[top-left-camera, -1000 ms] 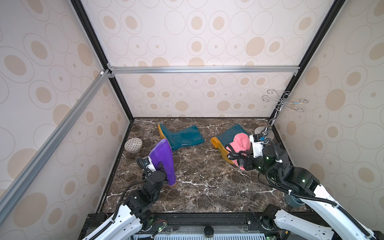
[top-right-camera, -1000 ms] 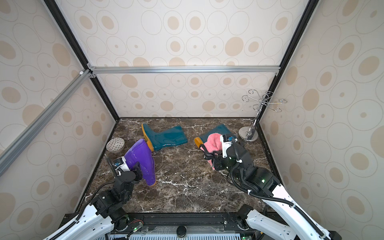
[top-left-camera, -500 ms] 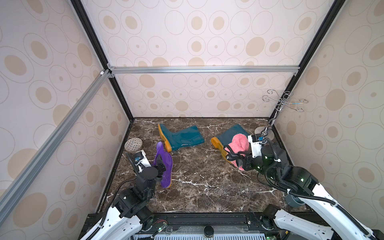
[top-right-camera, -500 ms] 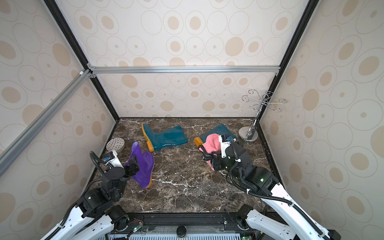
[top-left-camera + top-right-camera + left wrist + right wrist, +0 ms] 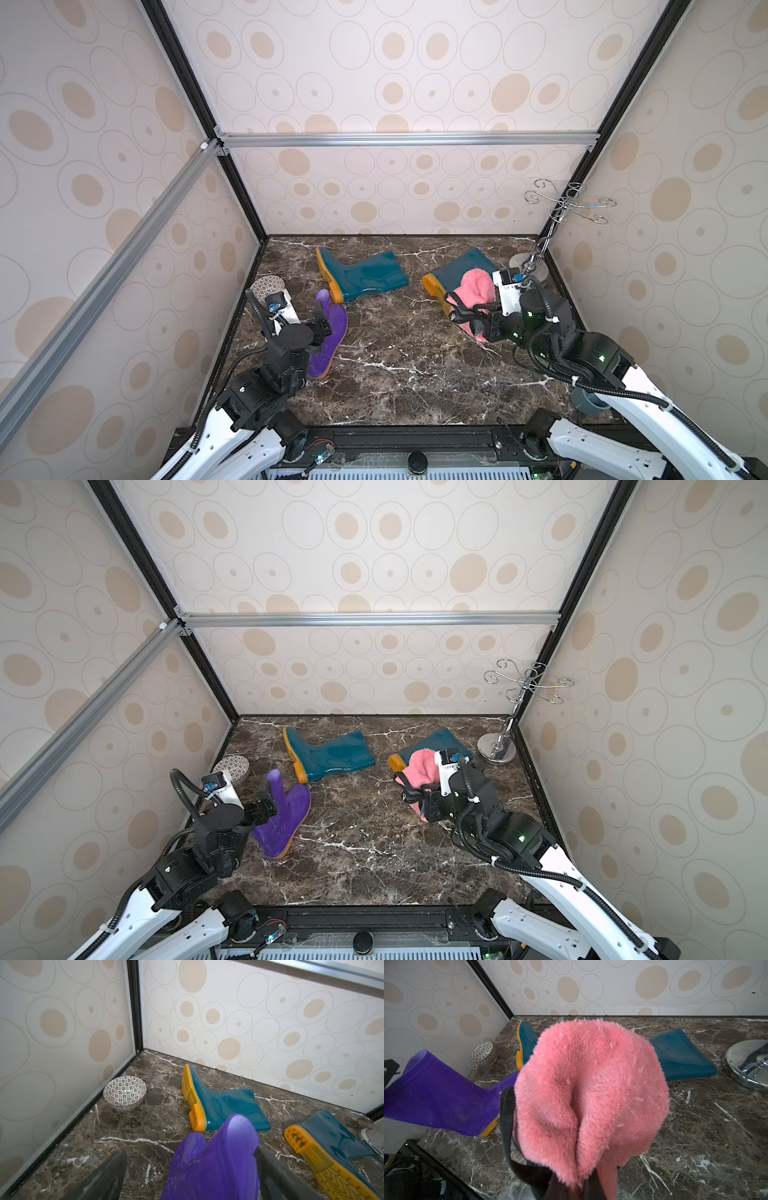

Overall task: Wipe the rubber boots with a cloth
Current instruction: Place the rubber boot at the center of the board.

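Observation:
A purple rubber boot point(image 5: 332, 332) point(image 5: 286, 816) with an orange sole rests tilted on the marble floor at the left. My left gripper point(image 5: 322, 328) point(image 5: 193, 1178) is open around it; the boot point(image 5: 216, 1163) fills the gap and touches one finger point(image 5: 274, 1176). Two teal boots lie on their sides further back, one in the middle point(image 5: 361, 274) point(image 5: 332, 754) and one on the right point(image 5: 461, 268) point(image 5: 442, 739). My right gripper point(image 5: 469, 320) point(image 5: 571, 1184) is shut on the fluffy pink cloth point(image 5: 476, 289) point(image 5: 591, 1088), which hangs over the right teal boot.
A patterned bowl point(image 5: 268, 286) point(image 5: 124, 1091) sits by the left wall. A chrome hook stand point(image 5: 536, 266) point(image 5: 496, 748) is in the back right corner. A grey cup point(image 5: 586, 401) shows under my right arm. Bare marble floor point(image 5: 407, 365) lies between the arms.
My left gripper has opened and drawn back to the left. The purple boot, held up before, has come down onto the floor. My right gripper has stayed shut on the cloth, hardly moving.

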You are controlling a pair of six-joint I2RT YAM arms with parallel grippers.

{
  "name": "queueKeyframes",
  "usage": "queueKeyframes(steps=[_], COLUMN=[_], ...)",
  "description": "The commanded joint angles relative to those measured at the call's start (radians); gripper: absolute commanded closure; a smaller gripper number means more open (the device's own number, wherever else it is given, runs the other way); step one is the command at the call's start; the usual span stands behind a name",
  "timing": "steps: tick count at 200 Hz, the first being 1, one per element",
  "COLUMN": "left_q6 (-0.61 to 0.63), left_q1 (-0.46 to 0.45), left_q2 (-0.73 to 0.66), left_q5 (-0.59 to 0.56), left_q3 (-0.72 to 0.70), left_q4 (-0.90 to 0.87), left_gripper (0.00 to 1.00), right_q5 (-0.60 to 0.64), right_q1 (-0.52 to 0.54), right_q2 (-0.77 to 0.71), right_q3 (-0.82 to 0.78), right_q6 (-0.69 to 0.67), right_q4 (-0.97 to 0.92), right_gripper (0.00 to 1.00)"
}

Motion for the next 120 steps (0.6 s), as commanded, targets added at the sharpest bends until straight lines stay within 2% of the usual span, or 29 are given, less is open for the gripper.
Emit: queueKeyframes(steps=[1,47,76,120], left_q6=[0.075,0.136,0.238,0.274], left_q1=[-0.004,-0.003,-0.004,-0.005], left_q2=[0.021,0.087,0.156,0.303], left_q5=[-0.010,0.030,0.060,0.210], left_q3=[0.101,0.233,0.344,0.468], left_q4=[-0.030,-0.062,-0.057,-0.023], left_gripper=[0.03,0.00,0.00,0.00], right_q5=[-0.013,-0.024,-0.020,0.011], right_q1=[0.000,0.000,0.000,-0.001], right_q2=[-0.001,0.000,0.003,-0.013], right_q3=[-0.008,-0.009,0.004,0.031], right_q6=[0.021,0.025,0.019,0.014], right_q4=[0.009,0.011,0.001,-0.024], right_gripper=[1.00,1.00,1.00,1.00])
